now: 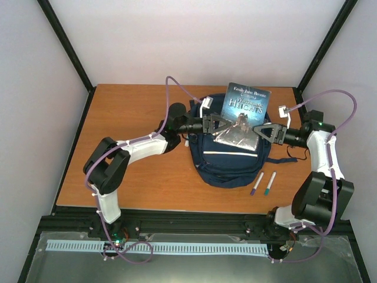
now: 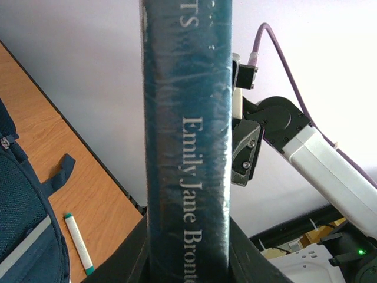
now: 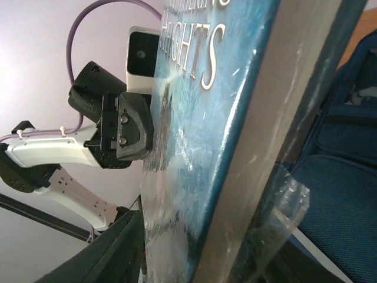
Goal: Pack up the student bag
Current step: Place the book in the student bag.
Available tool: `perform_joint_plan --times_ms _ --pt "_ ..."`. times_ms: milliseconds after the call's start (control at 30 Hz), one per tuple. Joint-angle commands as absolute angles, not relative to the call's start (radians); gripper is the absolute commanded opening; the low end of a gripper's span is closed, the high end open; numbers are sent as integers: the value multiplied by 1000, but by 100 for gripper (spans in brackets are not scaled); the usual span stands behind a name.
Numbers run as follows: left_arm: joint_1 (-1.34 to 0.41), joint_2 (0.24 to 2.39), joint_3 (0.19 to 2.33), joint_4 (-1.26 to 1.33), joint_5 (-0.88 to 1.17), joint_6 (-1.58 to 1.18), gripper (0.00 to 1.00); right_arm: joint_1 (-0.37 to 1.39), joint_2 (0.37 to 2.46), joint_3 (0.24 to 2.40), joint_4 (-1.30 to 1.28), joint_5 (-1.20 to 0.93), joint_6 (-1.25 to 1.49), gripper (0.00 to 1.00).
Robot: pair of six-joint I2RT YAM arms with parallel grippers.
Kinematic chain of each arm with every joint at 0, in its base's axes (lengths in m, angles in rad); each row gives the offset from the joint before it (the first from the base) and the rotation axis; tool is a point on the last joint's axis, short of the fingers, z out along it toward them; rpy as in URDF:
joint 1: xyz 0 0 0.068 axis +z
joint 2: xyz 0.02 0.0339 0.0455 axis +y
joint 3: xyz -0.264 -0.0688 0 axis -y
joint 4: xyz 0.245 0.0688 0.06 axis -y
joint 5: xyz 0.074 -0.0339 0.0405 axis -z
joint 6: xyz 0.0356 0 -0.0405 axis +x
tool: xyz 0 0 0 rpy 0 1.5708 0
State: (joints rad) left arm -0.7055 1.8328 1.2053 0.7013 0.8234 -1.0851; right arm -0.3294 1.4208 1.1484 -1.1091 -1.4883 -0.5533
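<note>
A blue paperback book [image 1: 244,115] in clear wrap hangs tilted above the student bag [image 1: 232,162], which lies flat on the table. My left gripper [image 1: 219,122] is shut on the book's spine [image 2: 185,147], its jaws pressed to both covers [image 2: 187,259]. My right gripper [image 1: 257,130] straddles the opposite page edge [image 3: 200,259]. One finger [image 3: 121,247] sits close beside the front cover; the other is hidden behind loose wrap. The right wrist view shows the book [image 3: 194,130] over the bag [image 3: 341,194], with the left gripper [image 3: 126,132] beyond.
Two white markers [image 1: 257,183] [image 1: 270,183] lie on the wooden table [image 1: 135,118] just right of the bag's near end. One marker [image 2: 78,243] shows beside the bag [image 2: 23,218] in the left wrist view. Black frame posts stand at the table's back corners.
</note>
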Motion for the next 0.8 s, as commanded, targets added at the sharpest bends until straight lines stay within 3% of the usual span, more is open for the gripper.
perform_joint_plan --times_ms 0,167,400,467,567,667,767 --pt "-730 1879 1254 840 762 -1100 4 -317 1379 1147 -1113 -1690 -549 45" --pt "-741 1922 1277 933 783 -1149 3 -316 1359 1149 -1130 -1690 -576 61" --pt "-747 1950 1322 887 790 -1155 5 -317 1387 1166 -1163 -1692 -606 45" --pt "-747 1955 1336 841 792 -1140 16 -320 1388 1169 -1163 -1692 -608 38" --pt "-747 1949 1344 752 784 -1091 34 -342 1389 1173 -1165 -1692 -615 17" --pt "-746 1919 1330 627 753 -1003 54 -377 1409 1191 -1229 -1692 -690 6" --pt "-745 1868 1307 436 694 -877 67 -429 1460 1227 -1368 -1689 -840 3"
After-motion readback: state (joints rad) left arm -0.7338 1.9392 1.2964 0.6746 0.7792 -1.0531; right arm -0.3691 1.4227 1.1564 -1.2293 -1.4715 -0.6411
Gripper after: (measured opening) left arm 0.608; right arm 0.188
